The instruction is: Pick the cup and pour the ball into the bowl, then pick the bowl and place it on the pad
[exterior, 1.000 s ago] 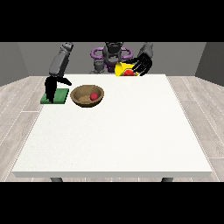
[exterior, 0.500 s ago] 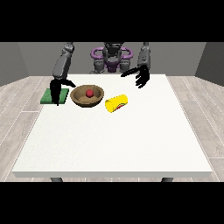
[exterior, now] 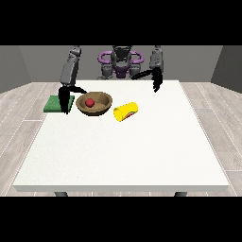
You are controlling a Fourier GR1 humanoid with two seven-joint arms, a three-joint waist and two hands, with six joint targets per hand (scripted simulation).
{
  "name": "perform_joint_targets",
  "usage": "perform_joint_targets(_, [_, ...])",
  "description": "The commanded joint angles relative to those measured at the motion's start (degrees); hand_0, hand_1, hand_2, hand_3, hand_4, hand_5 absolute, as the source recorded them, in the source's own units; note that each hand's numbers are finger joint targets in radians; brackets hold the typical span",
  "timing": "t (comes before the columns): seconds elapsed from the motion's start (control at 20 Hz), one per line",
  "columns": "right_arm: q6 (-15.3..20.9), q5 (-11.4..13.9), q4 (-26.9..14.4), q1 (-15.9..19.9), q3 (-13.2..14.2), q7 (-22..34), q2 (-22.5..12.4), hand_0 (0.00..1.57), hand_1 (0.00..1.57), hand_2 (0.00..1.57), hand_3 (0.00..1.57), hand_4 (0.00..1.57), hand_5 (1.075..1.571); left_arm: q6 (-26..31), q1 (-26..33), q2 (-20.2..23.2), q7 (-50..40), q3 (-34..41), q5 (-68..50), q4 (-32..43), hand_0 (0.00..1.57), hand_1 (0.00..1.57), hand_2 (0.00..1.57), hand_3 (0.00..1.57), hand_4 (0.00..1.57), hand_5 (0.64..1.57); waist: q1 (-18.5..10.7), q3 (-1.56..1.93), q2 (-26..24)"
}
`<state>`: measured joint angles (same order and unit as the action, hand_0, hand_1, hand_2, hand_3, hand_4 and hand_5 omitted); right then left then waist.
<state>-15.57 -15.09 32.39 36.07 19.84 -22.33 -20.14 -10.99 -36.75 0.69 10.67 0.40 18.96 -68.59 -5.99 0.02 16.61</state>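
A brown bowl (exterior: 94,103) sits at the table's back left with a red ball (exterior: 90,102) inside it. A yellow cup (exterior: 125,111) lies on its side just right of the bowl, apart from both hands. A green pad (exterior: 55,103) lies flat to the left of the bowl. The hand at the view's left (exterior: 64,98) hangs between the pad and the bowl, fingers pointing down and spread, holding nothing. The hand at the view's right (exterior: 155,79) hovers above the table's back edge, fingers relaxed and empty.
The white table (exterior: 127,156) stretches wide toward the camera in front of the bowl and cup. The robot's torso (exterior: 120,64) stands behind the back edge. Grey wood floor surrounds the table.
The hand at the view's right let go of the cup, which now lies on the table, and drew back. The ball is in the bowl. The other hand shifted toward the bowl.
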Motion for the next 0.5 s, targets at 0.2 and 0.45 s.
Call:
perform_joint_targets(0.2, [-0.7,-1.4,-6.2,2.6,2.7,-5.5,-0.7,0.00,0.00,0.00,0.00,0.14,1.530,0.6,-3.4,-0.3,-4.7,-3.1,0.9,-8.2,0.00,0.00,0.00,0.00,0.00,1.556,-3.9,0.07,6.1])
perform_joint_targets(0.45, [2.0,-1.8,-6.4,2.1,3.0,-5.7,2.4,0.00,0.00,0.00,0.00,0.21,1.527,3.6,-1.0,1.0,-4.9,-4.5,-0.1,-9.7,0.00,0.00,0.00,0.00,0.00,1.558,-6.8,0.05,4.8])
